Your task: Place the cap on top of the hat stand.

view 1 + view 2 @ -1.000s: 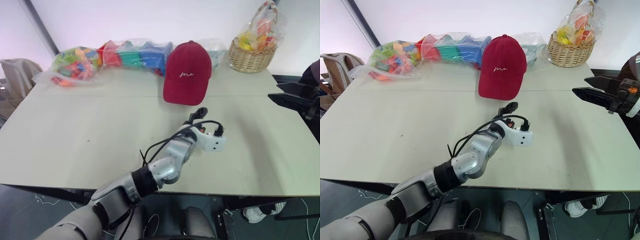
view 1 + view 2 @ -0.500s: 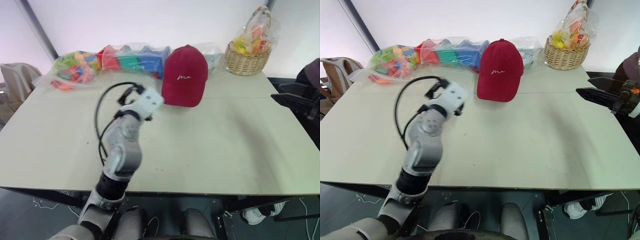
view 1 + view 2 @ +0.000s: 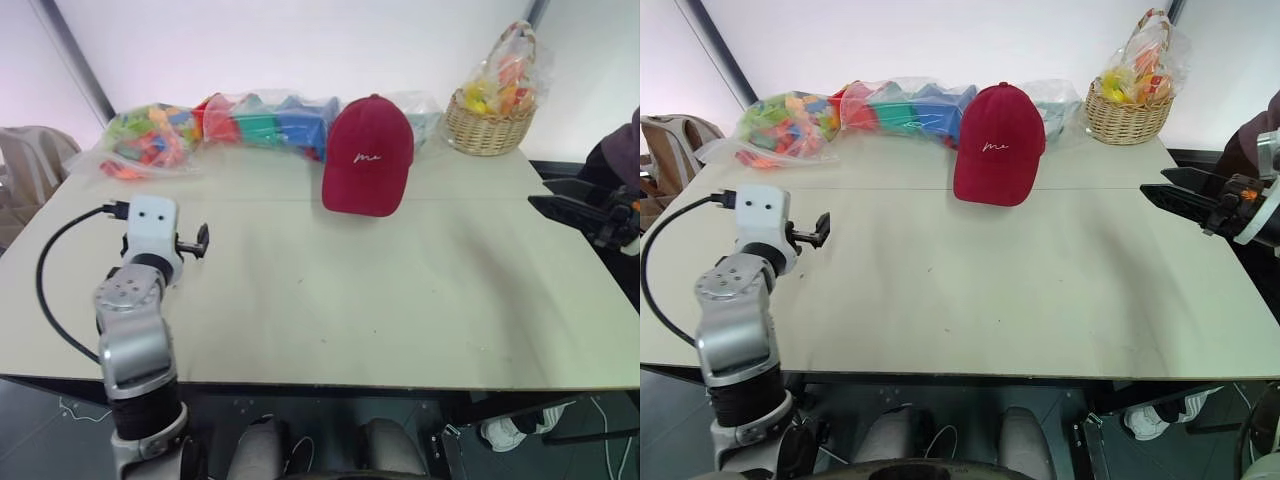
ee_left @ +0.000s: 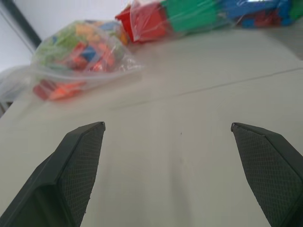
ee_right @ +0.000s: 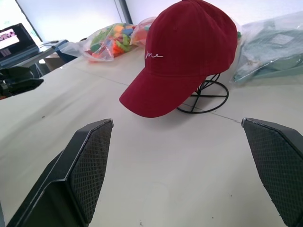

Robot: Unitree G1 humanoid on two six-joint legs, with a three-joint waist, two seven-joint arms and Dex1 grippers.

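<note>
The dark red cap sits on the black wire hat stand at the back of the counter, brim drooping forward over the ring base, so the placing looks done. The left gripper hangs well to the cap's left, its jaws spread wide and empty. The right gripper, off to the cap's right, faces it, jaws likewise apart and apparently touching nothing.

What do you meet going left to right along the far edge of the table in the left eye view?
Clear bag of small mixed-colour blocks → clear bag of large coloured blocks → dark red fabric cap → woven wicker basket.
</note>
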